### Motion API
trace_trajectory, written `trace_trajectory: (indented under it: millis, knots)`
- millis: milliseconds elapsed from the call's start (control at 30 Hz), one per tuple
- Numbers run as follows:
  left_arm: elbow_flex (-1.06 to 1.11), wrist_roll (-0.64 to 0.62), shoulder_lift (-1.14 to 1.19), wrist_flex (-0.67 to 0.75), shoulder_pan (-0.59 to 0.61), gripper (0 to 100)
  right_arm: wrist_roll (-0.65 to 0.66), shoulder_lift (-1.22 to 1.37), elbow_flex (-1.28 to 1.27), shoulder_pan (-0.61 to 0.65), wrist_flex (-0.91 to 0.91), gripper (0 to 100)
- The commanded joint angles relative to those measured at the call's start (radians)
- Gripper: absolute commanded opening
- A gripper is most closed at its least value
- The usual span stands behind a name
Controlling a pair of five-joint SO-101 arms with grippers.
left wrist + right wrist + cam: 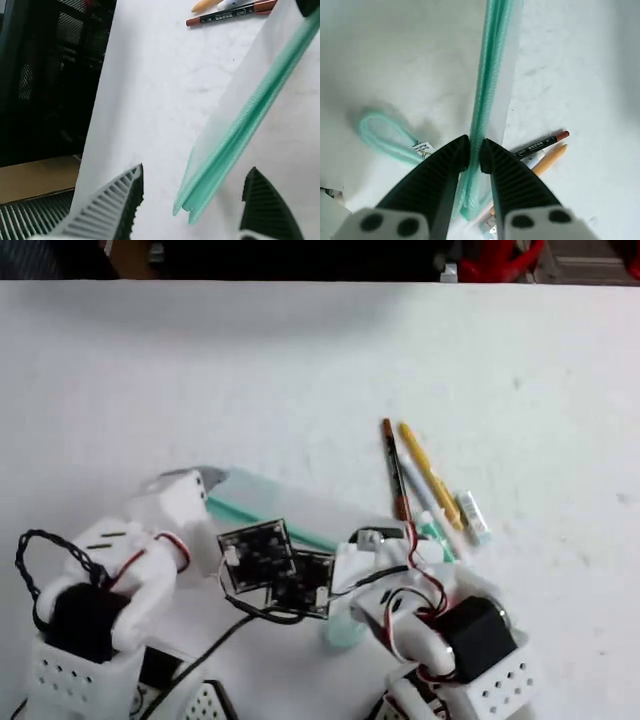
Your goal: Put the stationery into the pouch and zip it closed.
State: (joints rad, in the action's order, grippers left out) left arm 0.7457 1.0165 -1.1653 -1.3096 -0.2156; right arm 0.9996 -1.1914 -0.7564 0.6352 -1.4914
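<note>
**White tabletop: pouch pinched at one end, pens lying outside it**

White, matte and faintly scuffed, the tabletop (pixel 300 360) carries everything. The pouch (pixel 262 498) lies flat between the two arms, and its long axis runs slantwise from one gripper to the other. It is made of frosted, translucent plastic, and a mint-green ribbed zipper band (pixel 492 60) runs along one long edge.

The right gripper (pixel 474 145) is closed down to a narrow gap on that band, which is pinched between black ridged pads near one end of the pouch. A mint-green cord loop (pixel 382 135) lies slack on the table just beside this grip.

The left gripper (pixel 196 170) is spread wide, one jaw on each side of the pouch's opposite end. The band passes between the jaws and is touched by neither.

The stationery lies outside the pouch, on the far side of the right gripper and well apart from the left one. A slim brown pen (pixel 394 468) and a yellow pen (pixel 430 475) lie nearly parallel, and paler items beside them cannot be told apart clearly.

The right arm is judged nearer the pens, but it is taken up with the pouch. The next move is judged to turn on the left jaws closing on their end of the band.
</note>
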Motion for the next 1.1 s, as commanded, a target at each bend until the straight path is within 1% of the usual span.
trace_trajectory:
  millis: [0, 67, 133, 233, 333, 433, 567, 633, 700, 767, 833, 933, 1000, 1067]
  knots:
    - [0.077, 0.075, 0.030, 0.037, -0.087, 32, 0.012, -0.016, 0.063, 0.021, -0.002, 1.8]
    - [0.110, 0.077, 0.024, 0.040, -0.122, 32, 0.012, -0.013, 0.061, 0.019, 0.005, 1.8]
    - [0.117, 0.029, 0.022, 0.063, -0.122, 32, 0.012, -0.013, 0.049, 0.013, 0.024, 1.8]
    - [0.068, -0.032, 0.007, 0.087, -0.059, 32, 0.012, -0.013, -0.026, -0.024, 0.108, 1.8]
    - [-0.002, -0.040, -0.053, 0.086, 0.031, 32, 0.014, -0.013, -0.120, -0.101, 0.223, 1.8]
    - [-0.029, -0.040, -0.128, 0.072, 0.105, 32, 0.017, -0.013, -0.186, -0.137, 0.285, 1.8]
    - [-0.031, -0.038, -0.211, 0.005, 0.136, 32, 0.051, -0.013, -0.212, -0.145, 0.294, 1.8]
    - [-0.021, 0.002, -0.232, -0.023, 0.136, 32, 0.052, -0.021, -0.207, -0.153, 0.294, 1.8]
    - [0.000, 0.064, -0.229, -0.021, 0.137, 32, 0.054, -0.022, -0.170, -0.183, 0.272, 1.8]
    - [0.035, 0.121, -0.220, -0.021, 0.139, 32, 0.057, -0.022, -0.101, -0.205, 0.214, 1.8]
    - [0.077, 0.172, -0.213, -0.011, 0.139, 32, 0.101, -0.024, -0.038, -0.217, 0.140, 1.8]
    - [0.137, 0.187, -0.211, 0.060, 0.137, 32, 0.169, -0.024, 0.026, -0.211, 0.021, 1.9]
    - [0.178, 0.190, -0.211, 0.109, 0.133, 32, 0.183, -0.024, 0.057, -0.220, -0.004, 1.9]
    - [0.235, 0.221, -0.211, 0.164, 0.131, 32, 0.186, -0.025, 0.092, -0.242, -0.022, 1.9]
